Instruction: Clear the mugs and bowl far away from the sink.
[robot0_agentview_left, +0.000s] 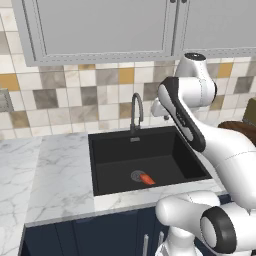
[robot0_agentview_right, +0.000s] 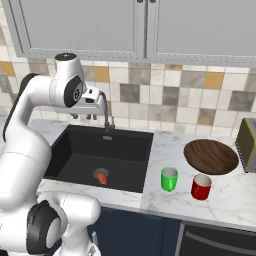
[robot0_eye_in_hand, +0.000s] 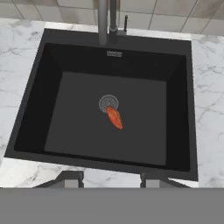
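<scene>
The black sink (robot0_agentview_right: 70, 145) lies in the marble counter, with its grey tap (robot0_agentview_right: 106, 112) at the back. My gripper (robot0_agentview_right: 84, 116) hangs high over the basin, near the tap, pointing down. Its fingertips (robot0_eye_in_hand: 70, 177) stand apart in the hand view with nothing between them, so it is open. To the right of the sink, on the counter, stand the green mug (robot0_agentview_right: 169, 179) and the red mug (robot0_agentview_right: 201, 187). The dark brown bowl (robot0_agentview_right: 211, 156) lies just behind them; its edge (robot0_agentview_left: 242, 127) peeks past my arm in the left base view.
A small orange carrot-like thing (robot0_eye_in_hand: 114, 118) lies by the drain (robot0_eye_in_hand: 108, 103) in the sink. A boxy toaster (robot0_agentview_right: 247, 145) stands at the far right. Bare marble counter (robot0_agentview_left: 55, 170) stretches left of the sink. Wall cabinets (robot0_agentview_right: 145, 25) hang overhead.
</scene>
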